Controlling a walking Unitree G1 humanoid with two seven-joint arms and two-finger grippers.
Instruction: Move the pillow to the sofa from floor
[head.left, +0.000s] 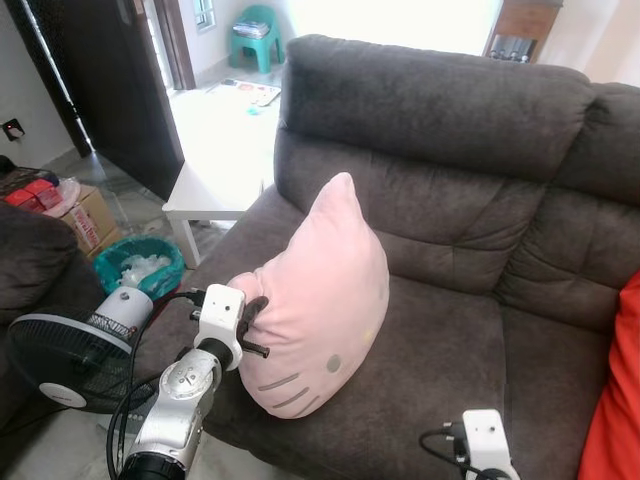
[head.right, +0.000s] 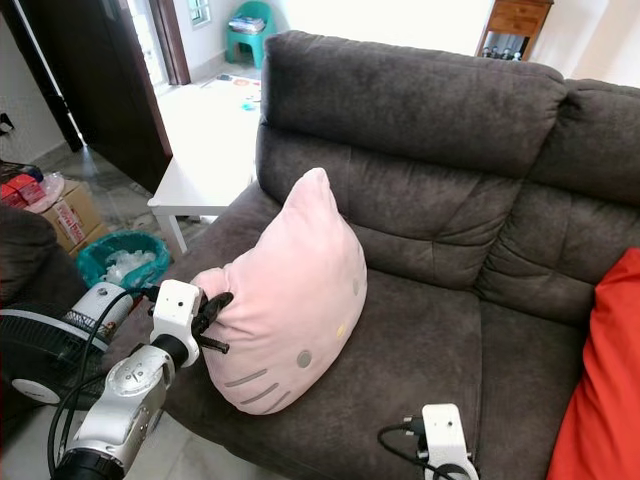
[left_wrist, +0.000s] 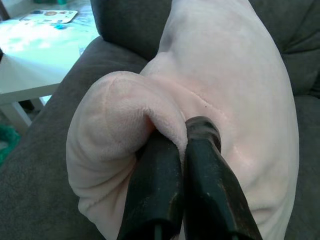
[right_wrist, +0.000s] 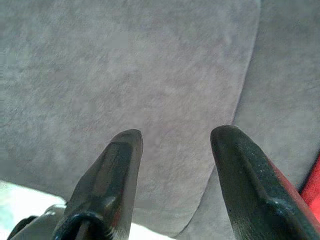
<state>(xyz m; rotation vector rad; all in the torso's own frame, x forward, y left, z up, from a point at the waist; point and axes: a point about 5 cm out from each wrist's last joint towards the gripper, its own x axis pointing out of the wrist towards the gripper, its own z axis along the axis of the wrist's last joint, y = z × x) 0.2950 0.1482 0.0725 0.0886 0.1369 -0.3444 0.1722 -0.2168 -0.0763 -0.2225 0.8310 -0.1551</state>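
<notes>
1. The pink pillow (head.left: 318, 300) sits on the seat of the dark grey sofa (head.left: 440, 120); it stands up on its edge, near the sofa's left arm, and leans a little toward the back; it has a pointy ear on top, grey whisker lines and a small yellow nose.
2. The left gripper (head.left: 254, 322) pinches a fold of the pillow at its left side; in the left wrist view the two black fingers (left_wrist: 155, 195) are pressed close together with soft pink cloth caught between them.
3. The right gripper (right_wrist: 175, 175) hangs over the front of the sofa seat, to the right of the pillow and apart from it; its fingers are spread wide and hold nothing.
4. A red cushion (head.left: 612, 400) lies at the right end of the sofa.
5. A white table (head.left: 215, 150) stands just beside the sofa's left arm.
6. A green bin (head.left: 140, 265) sits on the floor near the table; a black fan (head.left: 70, 355) stands in front of it; a cardboard box (head.left: 85, 215) is close by.
</notes>
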